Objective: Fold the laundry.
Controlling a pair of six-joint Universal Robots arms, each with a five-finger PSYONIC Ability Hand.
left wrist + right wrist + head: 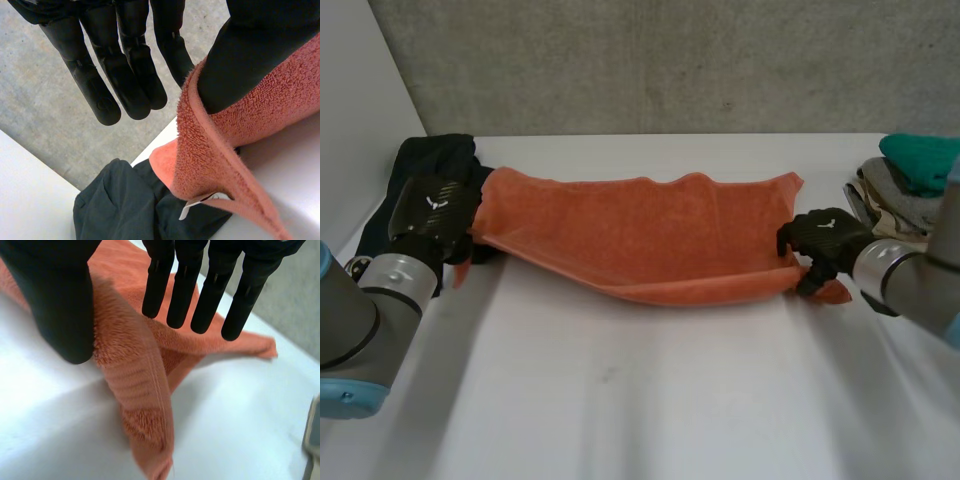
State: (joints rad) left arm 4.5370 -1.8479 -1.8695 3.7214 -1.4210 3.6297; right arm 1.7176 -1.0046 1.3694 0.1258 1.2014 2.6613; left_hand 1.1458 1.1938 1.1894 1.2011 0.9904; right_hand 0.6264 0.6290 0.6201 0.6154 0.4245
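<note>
Stretching left to right across the white table (620, 400), a rust-orange terry towel (640, 240) lies with its front corners raised between thumb and fingers of left hand (432, 212) and right hand (823, 238), fingers straight, unclenched.

Black hands (432, 212) (825, 238), grey arms (382, 288), blue caps (348, 396)

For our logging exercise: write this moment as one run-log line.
fold: unfinished | left hand: open, orange towel corner between thumb and fingers | right hand: open, towel corner beside thumb | dark garment: by left hand
</note>
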